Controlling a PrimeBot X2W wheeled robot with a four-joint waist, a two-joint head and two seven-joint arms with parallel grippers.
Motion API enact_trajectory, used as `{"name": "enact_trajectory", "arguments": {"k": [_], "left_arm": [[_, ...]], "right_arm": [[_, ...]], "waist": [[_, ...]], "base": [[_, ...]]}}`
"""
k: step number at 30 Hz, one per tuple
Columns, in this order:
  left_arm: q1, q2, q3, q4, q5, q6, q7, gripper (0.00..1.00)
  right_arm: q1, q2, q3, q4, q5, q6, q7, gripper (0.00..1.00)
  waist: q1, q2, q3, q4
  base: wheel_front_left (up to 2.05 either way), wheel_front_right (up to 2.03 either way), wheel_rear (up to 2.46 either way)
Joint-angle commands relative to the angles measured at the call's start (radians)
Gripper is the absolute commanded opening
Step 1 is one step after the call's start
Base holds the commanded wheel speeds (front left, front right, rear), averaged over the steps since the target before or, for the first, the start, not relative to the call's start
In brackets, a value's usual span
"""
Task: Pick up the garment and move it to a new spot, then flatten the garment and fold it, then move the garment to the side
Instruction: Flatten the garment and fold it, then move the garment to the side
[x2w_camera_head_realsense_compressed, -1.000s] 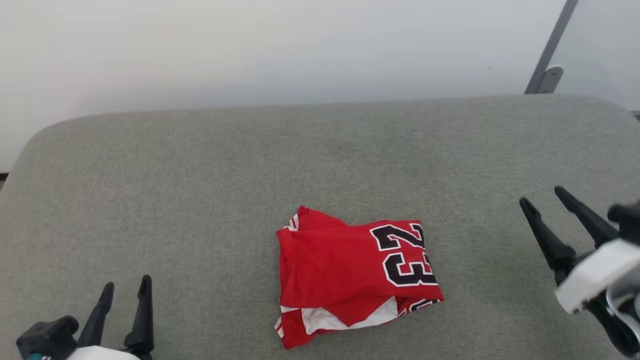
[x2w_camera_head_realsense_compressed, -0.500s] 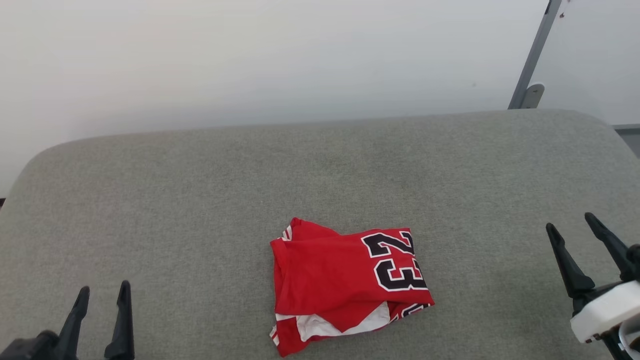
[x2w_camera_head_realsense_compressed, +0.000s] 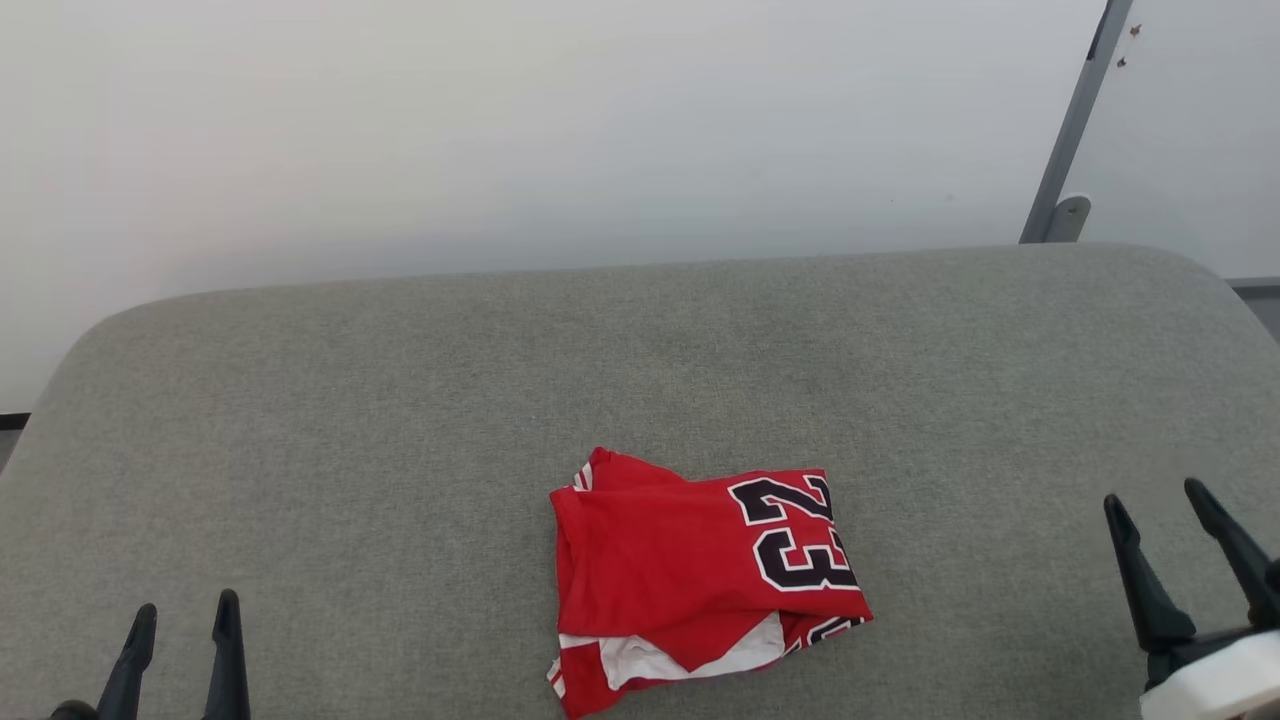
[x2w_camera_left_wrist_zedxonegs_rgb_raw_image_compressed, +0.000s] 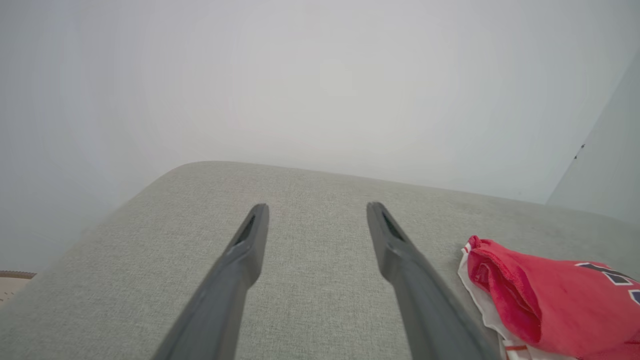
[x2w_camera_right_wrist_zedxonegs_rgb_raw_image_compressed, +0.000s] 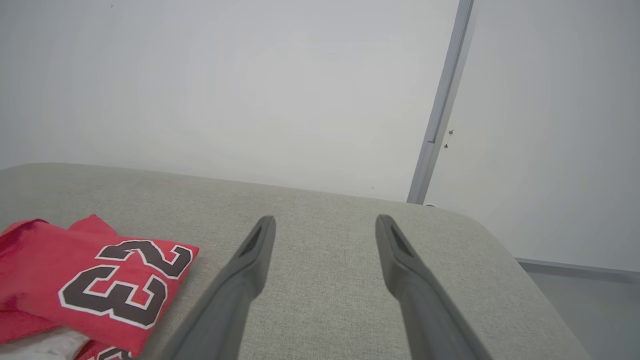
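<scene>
The garment (x2w_camera_head_realsense_compressed: 700, 580) is lying folded in a lumpy packet on the gray padded top (x2w_camera_head_realsense_compressed: 400, 400). It is sitting near the front edge, about in the middle btw. the two grippers. The red side is facing up, w/ a black 23 turned sideways by the garment's R edge. A bit of white cloth & striped trim is peeking out along its front edge. Its far L corner is bunching up a little.

The L gripper (x2w_camera_head_realsense_compressed: 188, 602) is poking up at the lower L of the head view. Its fingers are spread apart & holding nothing. Lots of bare gray top is lying btw. it & the garment. In the L wrist view the garment's folded edge is sitting off to the R of the fingers, not touching them.

The R gripper (x2w_camera_head_realsense_compressed: 1152, 493) is poking up at the lower R, fingers spread wide too, holding nothing. It is sitting well apart from the garment's R edge, w/ bare top in btw.

Behind the garment the top is stretching out wide, w/ rounded far corners on both sides. A pale wall (x2w_camera_head_realsense_compressed: 500, 120) is standing behind the far edge. A gray post (x2w_camera_head_realsense_compressed: 1075, 120) is going up by the far R corner.
</scene>
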Motion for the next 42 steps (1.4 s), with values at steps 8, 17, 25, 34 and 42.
{"name": "enact_trajectory", "arguments": {"k": [8,17,25,34,42], "left_arm": [[-0.003,-0.049,0.049,0.012,0.049,-0.029,-0.005,1.0],[-0.01,-0.03,-0.006,0.001,0.049,-0.032,-0.005,1.0],[-0.016,-0.007,-0.036,0.014,0.032,-0.032,-0.005,1.0],[-0.017,-0.005,-0.039,0.015,0.028,-0.032,-0.005,1.0],[-0.022,-0.011,-0.042,0.021,0.021,-0.032,-0.005,1.0]], "right_arm": [[0.067,0.051,-0.038,-0.033,-0.017,0.0,-0.004,1.0],[0.084,0.071,-0.05,-0.051,-0.034,0.0,-0.004,1.0],[0.09,0.082,-0.052,-0.057,-0.036,0.0,-0.004,1.0],[0.093,0.081,-0.046,-0.054,-0.033,0.0,-0.004,1.0],[0.068,0.078,-0.012,-0.019,-0.011,0.0,-0.004,1.0]], "waist": [[0.0,0.0,-0.011,0.016],[0.0,0.0,-0.01,0.026],[0.0,0.0,-0.011,0.029],[0.0,0.0,-0.01,0.029],[0.0,0.0,-0.004,0.052]], "base": [[0.0,0.0,0.0],[0.0,0.0,0.0],[0.0,0.0,0.0],[0.0,0.0,0.0],[0.0,0.0,0.0]]}}
